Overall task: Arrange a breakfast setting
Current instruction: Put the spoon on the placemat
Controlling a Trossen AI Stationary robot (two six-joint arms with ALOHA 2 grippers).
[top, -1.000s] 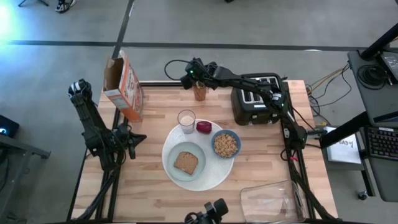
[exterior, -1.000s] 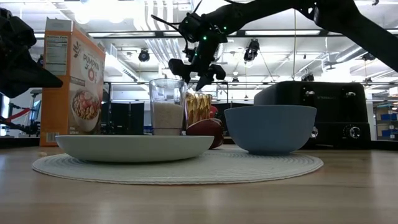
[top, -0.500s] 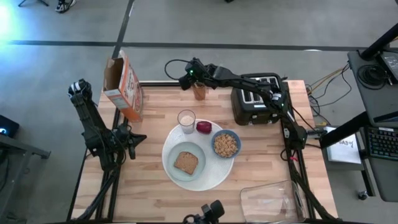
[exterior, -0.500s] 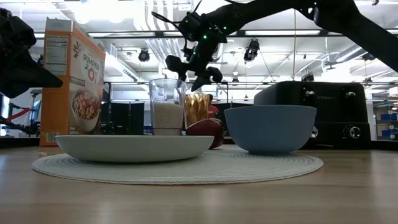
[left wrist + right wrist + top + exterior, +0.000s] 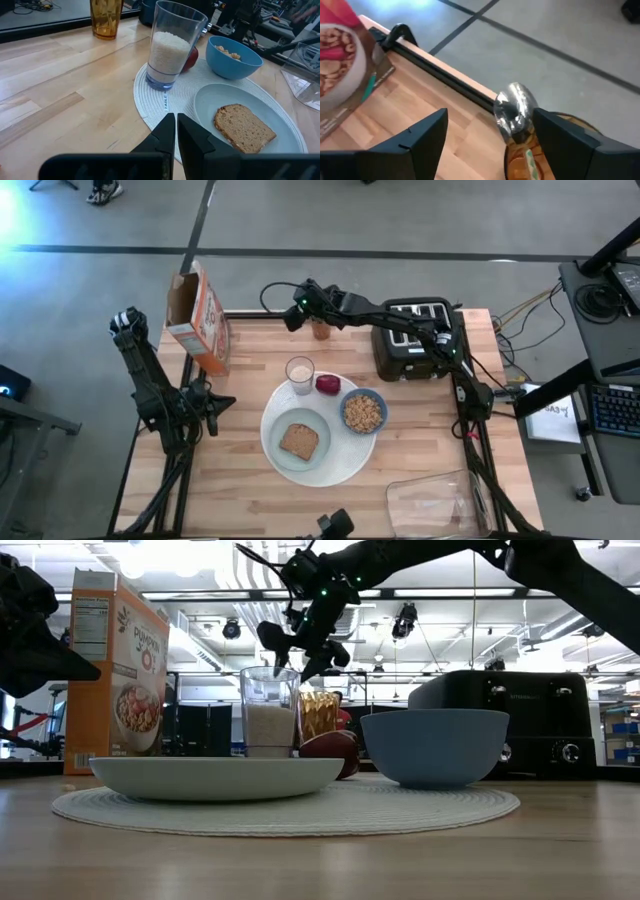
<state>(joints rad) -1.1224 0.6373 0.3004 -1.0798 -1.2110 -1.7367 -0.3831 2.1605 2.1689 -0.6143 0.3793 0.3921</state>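
Since the earlier frame the right gripper moves left, at upper centre, beside the amber cup; its jaws stand part open, with the metal spoon between them. Left gripper waits at centre left, jaws closed on nothing.

Bright, even light; soft shadows

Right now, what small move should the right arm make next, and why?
Probably close the right end effector on the metal spoon. Its fingers stand open on either side of the spoon's bowl, which sticks up from the amber cup, nearer one finger. The left end effector waits shut at the table's left.
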